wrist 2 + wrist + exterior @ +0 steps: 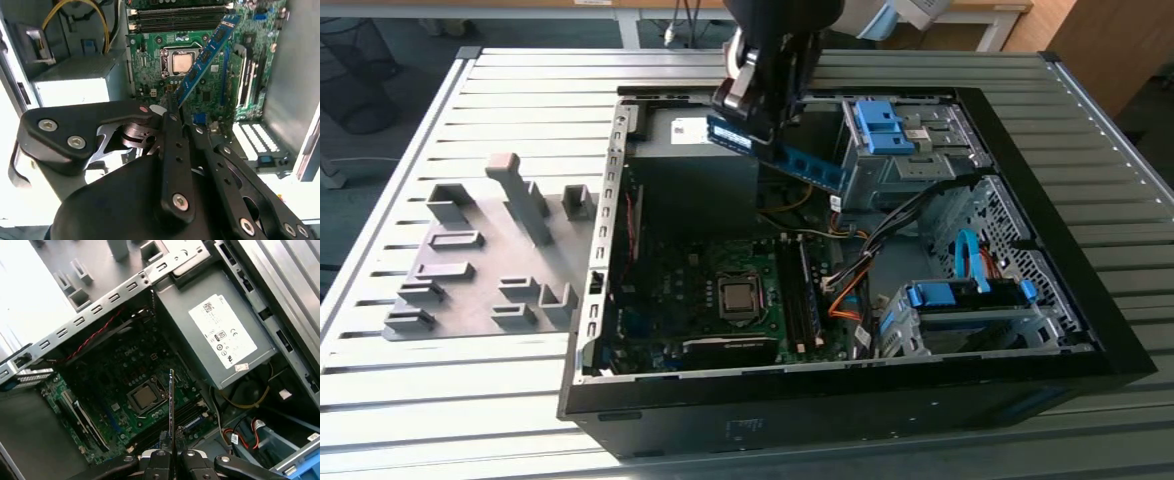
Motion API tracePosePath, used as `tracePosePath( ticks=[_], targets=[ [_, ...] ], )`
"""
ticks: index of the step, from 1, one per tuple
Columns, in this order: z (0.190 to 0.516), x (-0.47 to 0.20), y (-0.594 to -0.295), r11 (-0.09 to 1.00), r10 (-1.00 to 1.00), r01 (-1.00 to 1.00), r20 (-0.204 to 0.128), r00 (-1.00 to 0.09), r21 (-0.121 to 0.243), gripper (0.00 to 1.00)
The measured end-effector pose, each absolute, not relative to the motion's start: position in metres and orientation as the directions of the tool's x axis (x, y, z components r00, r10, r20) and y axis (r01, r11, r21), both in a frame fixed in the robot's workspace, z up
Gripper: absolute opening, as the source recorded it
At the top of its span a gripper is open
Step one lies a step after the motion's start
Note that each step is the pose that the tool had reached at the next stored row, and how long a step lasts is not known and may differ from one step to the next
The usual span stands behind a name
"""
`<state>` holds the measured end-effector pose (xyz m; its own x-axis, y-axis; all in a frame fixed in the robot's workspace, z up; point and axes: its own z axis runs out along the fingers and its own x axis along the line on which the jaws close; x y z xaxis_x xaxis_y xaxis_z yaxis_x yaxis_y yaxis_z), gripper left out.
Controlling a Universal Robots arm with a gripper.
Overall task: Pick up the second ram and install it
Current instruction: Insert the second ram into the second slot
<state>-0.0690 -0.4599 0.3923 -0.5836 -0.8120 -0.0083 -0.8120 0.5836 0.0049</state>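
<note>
While the arm hangs over the open computer case (1107, 330), the scene reads as follows.

Gripper: the gripper (754, 105) is closed on the second ram, its fingers (172, 130) pinching the stick near its middle; in the first wrist view the gripper (171, 456) clamps the board edge-on.

Second ram: the second ram (781, 152) is held in the air above the case, tilted, its white label facing the exterior view; in the second wrist view the second ram (207, 52) slants over the motherboard, clear of it, and in the first wrist view the second ram (171, 410) shows as a thin line.

Motherboard: the green motherboard (680, 290) lies flat in the case, with the bare processor (739, 296) at its middle.

Memory slots: the long slots (175, 20) run beside the processor; I cannot tell whether one already carries a stick.

Power supply: the grey power supply (220, 335) sits in a corner of the case.

Drive bays: the blue-tabbed bays (894, 135) line the exterior view's right.

Tabletop: the slatted tabletop (400, 400) carries the case and, on the exterior view's left, a grey fixture plate (480, 270) with plastic blocks.
</note>
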Motion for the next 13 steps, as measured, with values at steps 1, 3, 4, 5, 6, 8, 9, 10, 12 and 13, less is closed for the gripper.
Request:
tracePosePath(
  ticks=[1, 3, 4, 5, 6, 8, 9, 10, 12, 13],
  targets=[
    [0.3921, -0.069, -0.4599, 0.598, -0.802, -0.802, -0.008, -0.598, 0.005, 0.14],
    [0.3917, -0.069, -0.4599, 0.626, -0.78, -0.78, -0.008, -0.626, 0.005, 0.14],
    [0.3916, -0.069, -0.4599, 0.64, -0.769, -0.769, -0.008, -0.64, 0.005, 0.14],
    [0.3914, -0.069, -0.4599, 0.653, -0.757, -0.757, -0.008, -0.653, 0.005, 0.14],
    [0.3912, -0.069, -0.4599, 0.666, -0.746, -0.746, -0.008, -0.666, 0.005, 0.14],
    [0.3908, -0.069, -0.4599, 0.693, -0.721, -0.721, -0.008, -0.693, 0.005, 0.14],
    [0.3907, -0.069, -0.4599, 0.705, -0.709, -0.709, -0.008, -0.705, 0.005, 0.14],
    [0.3904, -0.069, -0.4599, 0.719, -0.695, -0.695, -0.008, -0.719, 0.005, 0.14],
    [0.3901, -0.069, -0.4599, 0.744, -0.668, -0.668, -0.008, -0.744, 0.004, 0.14],
    [0.3899, -0.069, -0.4599, 0.756, -0.655, -0.655, -0.008, -0.756, 0.004, 0.14]
  ],
)
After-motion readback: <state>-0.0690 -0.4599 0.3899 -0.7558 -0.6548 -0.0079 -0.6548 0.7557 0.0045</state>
